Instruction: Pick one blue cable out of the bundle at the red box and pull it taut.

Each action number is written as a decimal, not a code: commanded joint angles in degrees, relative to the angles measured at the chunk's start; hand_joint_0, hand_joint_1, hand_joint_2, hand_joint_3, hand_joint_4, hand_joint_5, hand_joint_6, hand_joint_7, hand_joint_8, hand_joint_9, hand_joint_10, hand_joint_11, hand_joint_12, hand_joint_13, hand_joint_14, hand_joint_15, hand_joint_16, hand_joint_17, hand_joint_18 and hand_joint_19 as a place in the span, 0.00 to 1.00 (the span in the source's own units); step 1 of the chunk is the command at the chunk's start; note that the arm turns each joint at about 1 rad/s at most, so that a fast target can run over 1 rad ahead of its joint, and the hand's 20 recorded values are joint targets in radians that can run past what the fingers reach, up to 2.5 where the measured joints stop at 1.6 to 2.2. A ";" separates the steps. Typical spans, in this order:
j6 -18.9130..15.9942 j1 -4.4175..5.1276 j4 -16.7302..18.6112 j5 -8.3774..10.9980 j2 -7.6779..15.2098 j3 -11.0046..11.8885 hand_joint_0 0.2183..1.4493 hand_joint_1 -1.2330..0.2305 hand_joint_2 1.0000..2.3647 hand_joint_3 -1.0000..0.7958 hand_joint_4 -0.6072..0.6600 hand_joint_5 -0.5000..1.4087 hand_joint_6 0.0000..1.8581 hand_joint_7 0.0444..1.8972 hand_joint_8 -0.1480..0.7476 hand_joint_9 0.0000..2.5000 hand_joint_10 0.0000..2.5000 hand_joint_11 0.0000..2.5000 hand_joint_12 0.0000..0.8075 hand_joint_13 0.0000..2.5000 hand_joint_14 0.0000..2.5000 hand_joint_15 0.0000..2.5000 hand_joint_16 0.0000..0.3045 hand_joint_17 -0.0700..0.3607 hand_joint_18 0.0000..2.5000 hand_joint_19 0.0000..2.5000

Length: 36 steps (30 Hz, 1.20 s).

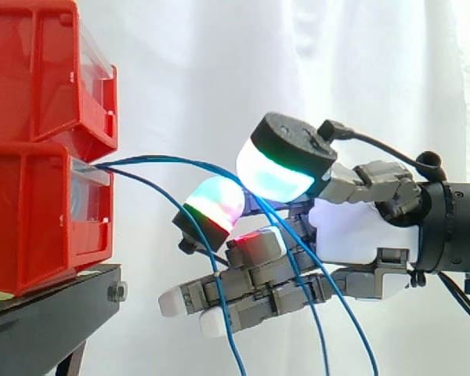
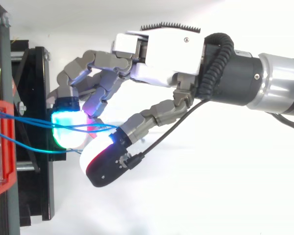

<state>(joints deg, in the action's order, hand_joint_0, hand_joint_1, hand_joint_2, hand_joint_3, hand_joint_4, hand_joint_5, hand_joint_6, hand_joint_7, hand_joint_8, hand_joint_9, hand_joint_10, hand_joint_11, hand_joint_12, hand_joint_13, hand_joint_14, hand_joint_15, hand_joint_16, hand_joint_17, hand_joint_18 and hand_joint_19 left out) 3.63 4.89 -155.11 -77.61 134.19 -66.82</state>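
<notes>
The bundle of blue cables (image 2: 34,122) comes out of the slot at the front of the lower red box (image 1: 39,219), where the 2 stacked red bins meet. It fans away from the box in loose arcs. In the side view we count 3 strands drooping past the hand (image 1: 352,231) toward the bottom edge, so none of them is taut.

The upper blue cable (image 1: 180,159) runs straight into the gap between the thumb and 1 curled finger. We read the fingers (image 1: 276,171) as partly open round that strand, with the glowing pads near each other but not pinching it. The top view agrees, with the blue lines ending between those pads. The other fingers lie straight below, and the remaining strands hang across in front of them.

The boxes sit on a black stand (image 1: 55,301) before a white curtain (image 1: 219,63).

We judge the picking step all but done and the pulling step not yet begun. The next move calls for closing the pads on the strand, then drawing the hand away from the box, along the line of the cable, until the arc flattens. The pinch must be firm enough that the thin strand does not slide through the pads. The risk is that the neighbouring strands draped on the lower fingers get dragged along.
</notes>
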 commanded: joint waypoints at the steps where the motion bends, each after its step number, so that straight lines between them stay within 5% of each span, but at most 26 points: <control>1: -0.03 0.04 -0.02 0.00 0.02 -0.06 0.18 0.30 0.00 0.28 0.59 0.18 0.49 0.48 0.65 0.43 0.00 0.55 0.61 0.18 0.00 0.03 0.21 0.50 0.20 0.11; 9: 0.06 0.04 0.16 0.09 0.02 0.03 0.26 0.53 0.00 0.28 0.57 0.19 0.48 0.51 0.61 0.43 0.00 0.52 0.55 0.16 0.00 0.03 0.19 0.46 0.15 0.15; 21: 0.06 0.04 -0.11 0.00 -0.07 -0.06 0.33 0.28 0.01 0.44 0.59 0.19 0.49 0.54 0.62 0.42 0.00 0.53 0.53 0.16 0.00 0.02 0.18 0.45 0.17 0.12; 31: -0.03 0.04 -0.11 0.00 0.02 0.03 0.43 0.18 0.00 0.28 0.53 0.18 0.49 0.53 0.60 0.41 0.00 0.54 0.56 0.18 0.00 0.04 0.18 0.45 0.19 0.09; 36: -0.03 0.04 -0.02 0.00 0.02 0.03 0.37 0.18 0.00 0.28 0.58 0.18 0.49 0.51 0.60 0.41 0.00 0.54 0.57 0.19 0.00 0.04 0.18 0.46 0.19 0.09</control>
<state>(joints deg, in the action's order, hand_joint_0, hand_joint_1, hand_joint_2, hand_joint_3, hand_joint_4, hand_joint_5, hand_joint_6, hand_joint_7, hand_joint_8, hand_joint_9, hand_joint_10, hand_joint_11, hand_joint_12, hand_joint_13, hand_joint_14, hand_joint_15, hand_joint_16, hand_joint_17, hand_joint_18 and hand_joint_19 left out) 3.61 4.92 -155.22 -77.61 134.21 -66.85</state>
